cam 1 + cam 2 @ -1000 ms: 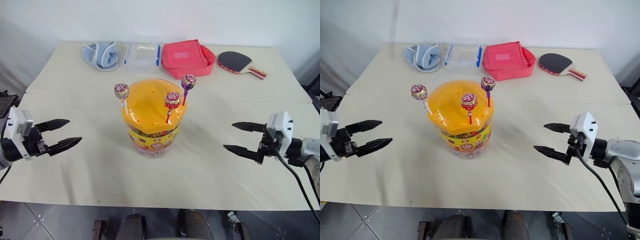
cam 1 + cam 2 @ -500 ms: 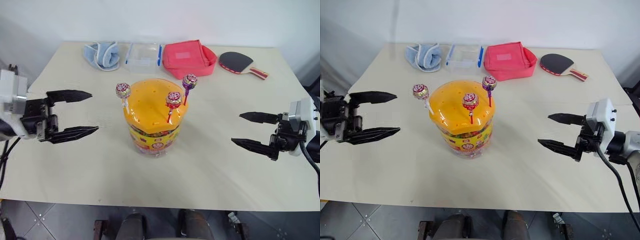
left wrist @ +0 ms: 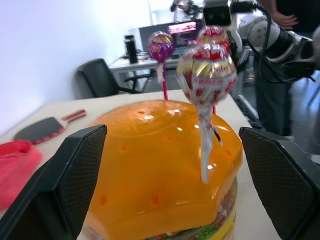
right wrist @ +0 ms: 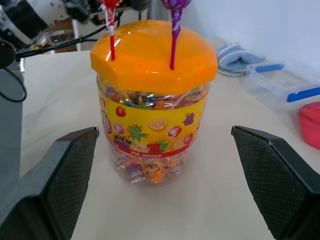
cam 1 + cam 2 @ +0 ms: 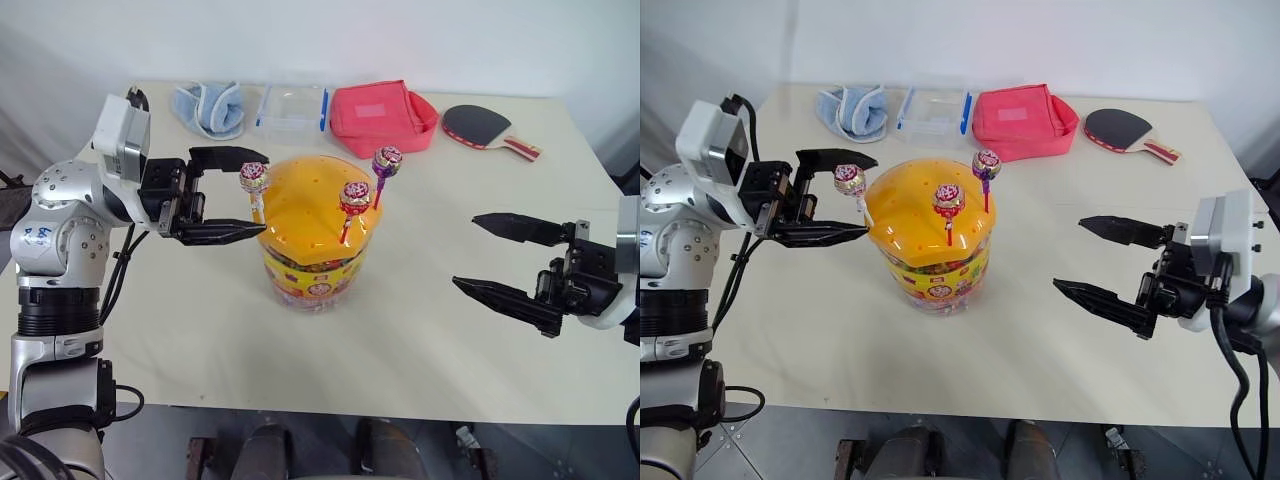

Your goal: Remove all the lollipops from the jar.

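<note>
The left gripper (image 5: pixel 232 190) has its two black fingers spread wide apart, one above the other, reaching in level from the robot's left. The white-stick lollipop (image 5: pixel 253 178) stands between those fingers, its wrapped head near the upper one, but nothing is pinched yet; the left wrist view shows clear air on both sides of the stick.

The right gripper (image 5: pixel 492 255) is also wide open and empty. It hangs over the table well to the right of the jar, pointing toward it.

The jar (image 5: pixel 314 260) sits upright near the middle of the cream table (image 5: pixel 420 350), a clear tub with a yellow fruit label and loose candies inside. All three lollipops are planted by their sticks in holes in its domed orange lid (image 5: pixel 305 205): the white-stick one at the left edge, the red-stick lollipop (image 5: pixel 352 197) toward the front, and the purple-stick lollipop (image 5: pixel 386 162) at the far right.

So none has been removed; the task looks to be at its very start, with the first grasp lined up and two more to follow.

Along the far edge lie a blue cloth (image 5: pixel 208 108), a clear box with blue clips (image 5: pixel 292 108), a pink pouch (image 5: pixel 383 108) and a table tennis paddle (image 5: pixel 480 127).
</note>
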You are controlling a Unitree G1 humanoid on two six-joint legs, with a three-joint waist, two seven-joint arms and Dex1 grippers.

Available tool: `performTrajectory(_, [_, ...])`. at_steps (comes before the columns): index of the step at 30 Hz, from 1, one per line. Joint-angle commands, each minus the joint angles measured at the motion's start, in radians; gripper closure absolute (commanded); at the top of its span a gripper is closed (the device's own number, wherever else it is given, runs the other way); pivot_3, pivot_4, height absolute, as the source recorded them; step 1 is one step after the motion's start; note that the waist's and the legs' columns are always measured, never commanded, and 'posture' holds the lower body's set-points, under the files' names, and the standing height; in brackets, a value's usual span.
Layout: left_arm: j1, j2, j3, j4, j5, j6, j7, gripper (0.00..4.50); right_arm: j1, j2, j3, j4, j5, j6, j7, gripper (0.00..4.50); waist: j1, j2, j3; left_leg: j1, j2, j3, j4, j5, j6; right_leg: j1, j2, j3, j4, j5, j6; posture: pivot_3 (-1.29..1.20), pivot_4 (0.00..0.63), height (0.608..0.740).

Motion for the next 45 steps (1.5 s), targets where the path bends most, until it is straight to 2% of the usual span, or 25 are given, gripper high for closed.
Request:
performTrajectory(1, [-0.036, 0.003, 0.002, 0.001, -0.010, -0.001, -0.048, 0.93, 0.011, 0.004, -0.056, -0.041, 0.048, -0.006, -0.043, 0.00, 0.001, 0.000, 0.000, 0.000, 0.000, 0.000, 0.000, 0.000, 0.000, 0.000, 0.000, 0.000, 0.000, 0.000, 0.000, 0.00, 0.150, 0.740])
performTrajectory(12, [-0.145, -0.056, 0.001, 0.076, -0.005, 0.017, -0.059, 4.34, 0.046, 0.001, -0.083, -0.049, 0.049, -0.030, -0.070, 0.00, 0.002, -0.001, 0.001, 0.000, 0.000, 0.000, 0.001, 0.000, 0.001, 0.001, 0.000, 0.000, 0.000, 0.000, 0.001, 0.00, 0.150, 0.740])
performTrajectory(13, [-0.155, -0.060, 0.006, 0.080, -0.009, 0.019, -0.054, 4.46, 0.047, 0.000, -0.084, -0.047, 0.047, -0.033, -0.070, 0.00, 0.002, -0.001, 0.001, 0.000, 0.000, 0.000, 0.001, 0.000, 0.001, 0.001, 0.000, 0.000, 0.000, 0.000, 0.001, 0.00, 0.150, 0.740])
performTrajectory(20, [-0.259, -0.095, 0.075, 0.086, -0.058, 0.074, 0.060, 4.46, 0.035, -0.017, -0.093, -0.019, 0.042, -0.044, -0.058, 0.00, 0.002, -0.004, 0.002, -0.001, 0.000, -0.001, 0.002, -0.001, 0.001, 0.001, 0.000, 0.001, 0.000, 0.001, 0.001, 0.00, 0.150, 0.740])
performTrajectory(26, [-0.316, -0.064, 0.114, 0.064, -0.050, 0.151, 0.210, 4.46, 0.008, -0.031, -0.089, 0.000, 0.059, -0.041, -0.041, 0.00, -0.001, -0.004, 0.002, 0.000, 0.000, 0.000, 0.002, -0.001, 0.002, 0.001, 0.000, 0.001, 0.000, 0.001, 0.002, 0.00, 0.150, 0.740])
performTrajectory(28, [-0.326, -0.027, 0.115, 0.075, -0.016, 0.201, 0.297, 4.46, 0.006, -0.038, -0.088, 0.001, 0.067, -0.037, -0.027, 0.00, -0.001, -0.004, 0.002, 0.000, 0.000, 0.000, 0.002, -0.001, 0.002, 0.001, 0.000, 0.001, 0.000, 0.001, 0.002, 0.00, 0.150, 0.740])
performTrajectory(32, [-0.303, 0.115, 0.078, 0.109, 0.100, 0.406, 0.497, 4.46, 0.012, -0.054, -0.084, 0.002, 0.084, -0.030, 0.022, 0.00, -0.005, -0.004, 0.003, 0.001, 0.000, 0.000, 0.001, -0.001, 0.002, 0.001, 0.000, 0.002, 0.000, 0.001, 0.002, 0.00, 0.150, 0.740])
performTrajectory(38, [-0.242, 0.224, 0.046, 0.107, 0.185, 0.639, 0.648, 4.46, -0.028, -0.065, -0.040, 0.016, 0.108, -0.024, 0.054, 0.00, 0.002, -0.006, 0.004, 0.000, 0.000, 0.000, 0.001, -0.001, 0.002, 0.001, 0.000, 0.002, 0.000, 0.001, 0.002, 0.00, 0.150, 0.740])
performTrajectory(41, [-0.102, 0.325, -0.052, 0.068, 0.256, 0.851, 0.702, 4.46, -0.086, -0.054, 0.035, 0.049, 0.080, -0.036, 0.058, 0.00, -0.005, -0.008, 0.005, 0.000, 0.000, 0.000, 0.001, -0.001, 0.002, 0.000, 0.000, 0.003, 0.000, 0.001, 0.002, 0.00, 0.150, 0.740])
performTrajectory(45, [0.008, 0.372, -0.093, 0.062, 0.303, 0.990, 0.768, 4.46, -0.121, -0.044, 0.085, 0.073, 0.055, -0.048, 0.072, 0.00, -0.006, -0.013, 0.009, 0.000, 0.000, 0.004, 0.000, -0.002, 0.002, -0.003, 0.000, 0.006, 0.002, 0.001, 0.002, 0.00, 0.150, 0.740])
